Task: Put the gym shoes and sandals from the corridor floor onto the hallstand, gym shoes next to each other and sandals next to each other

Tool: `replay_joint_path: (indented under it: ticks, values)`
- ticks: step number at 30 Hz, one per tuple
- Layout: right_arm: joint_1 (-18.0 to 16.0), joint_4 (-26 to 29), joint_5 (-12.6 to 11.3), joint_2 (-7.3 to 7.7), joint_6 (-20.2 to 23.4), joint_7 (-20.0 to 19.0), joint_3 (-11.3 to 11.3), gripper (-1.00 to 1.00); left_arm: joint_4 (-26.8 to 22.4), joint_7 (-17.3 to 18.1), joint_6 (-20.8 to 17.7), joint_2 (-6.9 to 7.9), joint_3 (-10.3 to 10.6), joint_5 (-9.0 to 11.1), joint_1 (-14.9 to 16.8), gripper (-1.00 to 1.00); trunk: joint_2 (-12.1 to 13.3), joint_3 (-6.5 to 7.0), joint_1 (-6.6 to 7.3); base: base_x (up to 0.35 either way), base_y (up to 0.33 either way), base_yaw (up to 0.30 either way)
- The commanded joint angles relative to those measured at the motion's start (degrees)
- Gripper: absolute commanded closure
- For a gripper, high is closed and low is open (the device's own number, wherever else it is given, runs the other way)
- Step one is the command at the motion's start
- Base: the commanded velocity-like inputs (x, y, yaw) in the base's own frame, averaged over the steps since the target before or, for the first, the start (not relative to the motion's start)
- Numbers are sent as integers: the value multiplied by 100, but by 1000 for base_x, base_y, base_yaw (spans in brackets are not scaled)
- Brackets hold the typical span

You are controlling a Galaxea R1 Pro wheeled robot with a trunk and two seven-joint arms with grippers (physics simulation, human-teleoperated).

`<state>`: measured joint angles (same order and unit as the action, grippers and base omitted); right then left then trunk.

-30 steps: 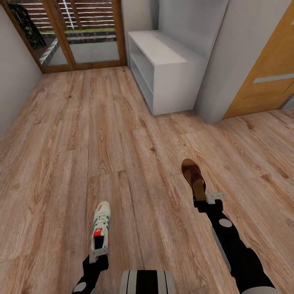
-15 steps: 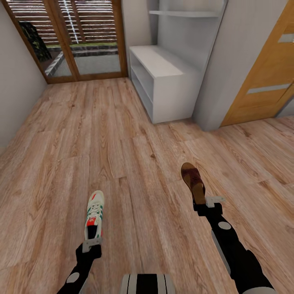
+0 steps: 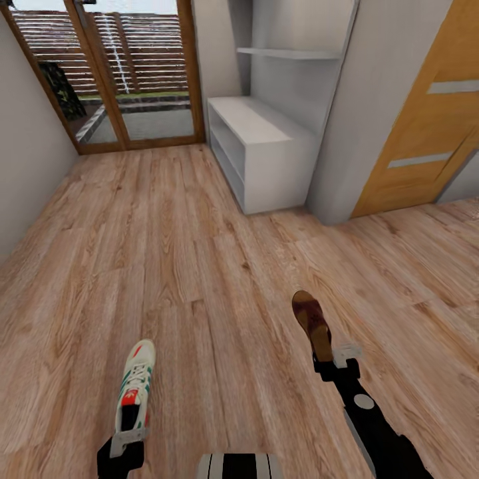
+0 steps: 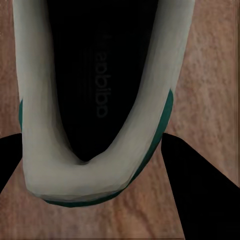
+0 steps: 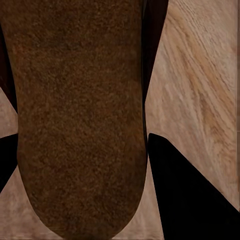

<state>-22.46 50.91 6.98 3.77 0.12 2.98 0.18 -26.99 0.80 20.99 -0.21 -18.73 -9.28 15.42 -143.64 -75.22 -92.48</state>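
A white gym shoe (image 3: 135,389) with green stripes and a red tongue label hangs over the corridor floor (image 3: 199,266), low on the left of the head view. My left gripper (image 3: 128,436) is shut on its heel. The heel collar (image 4: 95,172) sits between my dark fingers (image 4: 200,190) in the left wrist view. On the right, a brown sandal (image 3: 311,322) is held at its open back by my right gripper (image 3: 332,359). Its tan insole (image 5: 80,115) lies beside a finger (image 5: 190,190). The light-grey hallstand (image 3: 263,133) stands ahead against the right wall. The other shoe and the other sandal are out of view.
A thin grey wall shelf (image 3: 293,53) hangs above the hallstand. A grey wall corner (image 3: 372,113) and an orange wooden door (image 3: 426,113) lie to its right. Wood-framed glass doors (image 3: 126,73) close the far end, and a plain wall (image 3: 26,166) runs along the left.
The head camera has tilted up, so the whole scene sits lower and the wall shelf has come into view. My left gripper with the gym shoe has drifted left and back toward me.
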Motion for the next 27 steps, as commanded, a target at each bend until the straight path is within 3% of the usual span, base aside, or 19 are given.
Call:
replay_joint_path:
  ticks: [1,7,17,21,27]
  values:
    - [13,-87,49,2,-89,22,0,100,3,8,60,-3,-36,-68,-25,100,0,26,4,0,0,-188]
    - [143,-904,49,14,-956,27,-7,100,6,8,373,-1,-46,-65,-205,100,8,196,19,0,0,-210]
    - [300,-2827,38,32,-2912,24,-17,100,43,5,493,-14,-29,-73,-351,100,22,483,45,0,0,-222]
    - [309,-3508,27,23,-3469,26,-18,100,74,3,506,-14,-26,-63,-367,100,27,598,55,0,0,-223]
    - [312,-3959,23,-2,-3761,24,-18,100,207,6,517,-15,-28,-79,-373,100,35,771,71,0,0,-223]
